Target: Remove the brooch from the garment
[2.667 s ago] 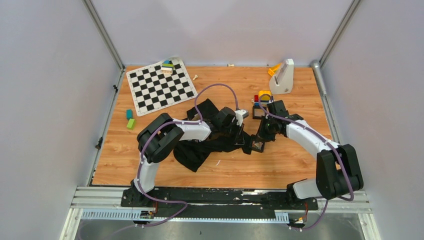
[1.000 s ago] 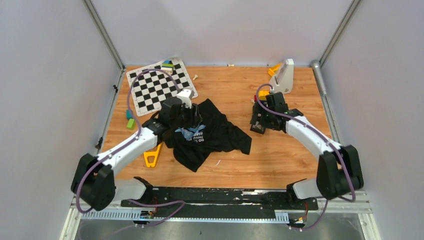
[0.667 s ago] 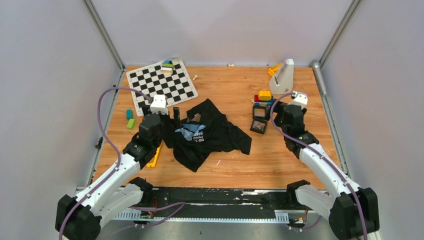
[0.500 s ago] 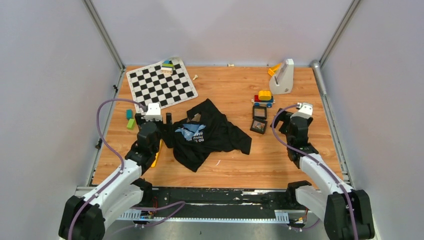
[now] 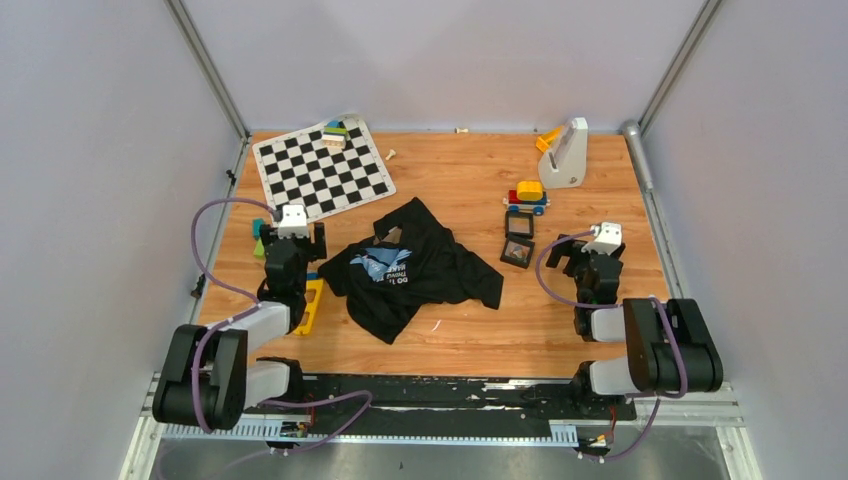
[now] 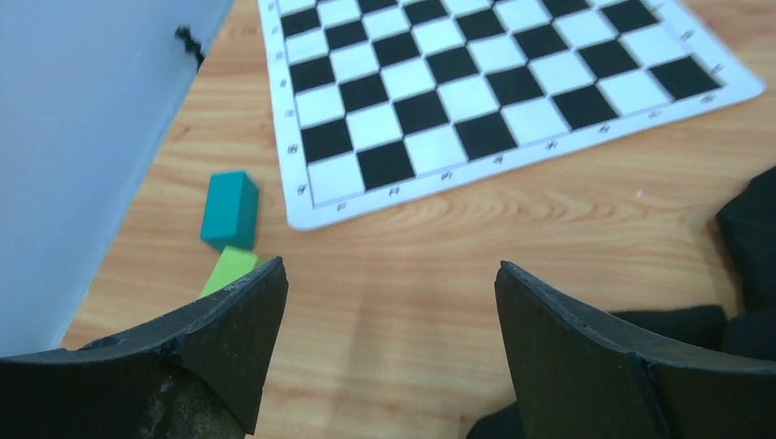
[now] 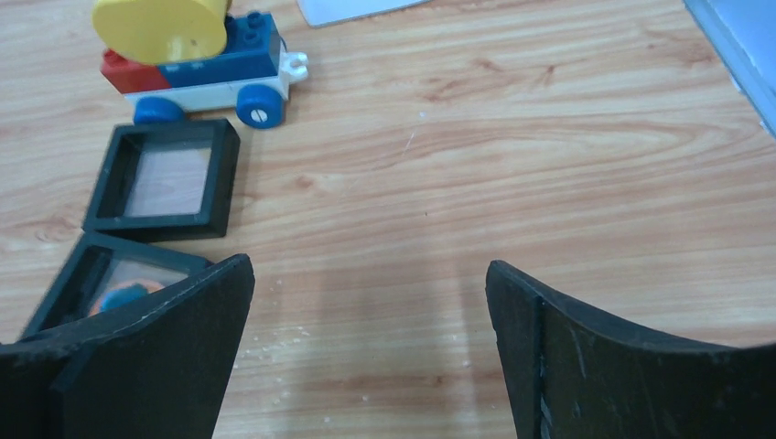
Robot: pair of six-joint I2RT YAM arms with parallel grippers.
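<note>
1. The left gripper (image 6: 384, 283) stands wide open and empty, by the table's (image 5: 560, 330) left edge.
2. The right gripper (image 7: 366, 274) is equally wide and empty, toward the right edge.
3. The garment (image 5: 415, 270) lies mid-table. The brooch (image 7: 123, 295) seems to rest in a black tray (image 7: 146, 254) nearby, clear of the cloth.
4. Removal looks done; the next move calls only for parking both arms.

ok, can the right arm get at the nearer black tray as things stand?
Probably yes. The right claw is open and empty, and the nearer black tray lies just ahead to its left with nothing between them. The second tray and toy train sit beyond, out of the way.
</note>
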